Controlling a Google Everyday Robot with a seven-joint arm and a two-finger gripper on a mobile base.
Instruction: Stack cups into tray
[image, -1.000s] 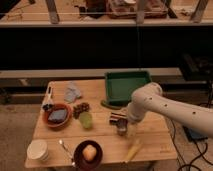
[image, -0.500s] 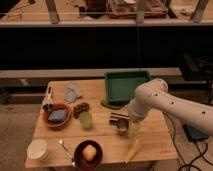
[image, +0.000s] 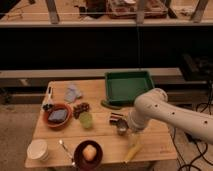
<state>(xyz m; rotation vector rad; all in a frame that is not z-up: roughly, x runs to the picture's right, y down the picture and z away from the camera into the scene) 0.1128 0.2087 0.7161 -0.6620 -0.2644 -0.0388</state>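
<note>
got the gripper well above table level, jaws spread wide, right at the steel cup. can't tell if it's touching it. green cup sits just to its left in view, cream cup well off left and nearer the camera, tray just beyond it.

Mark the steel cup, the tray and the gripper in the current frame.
steel cup (image: 118, 122): camera view, on its shiny side.
tray (image: 127, 89): camera view, on its bare floor.
gripper (image: 122, 129): camera view, midway between the fingertips, at the steel cup.
</note>
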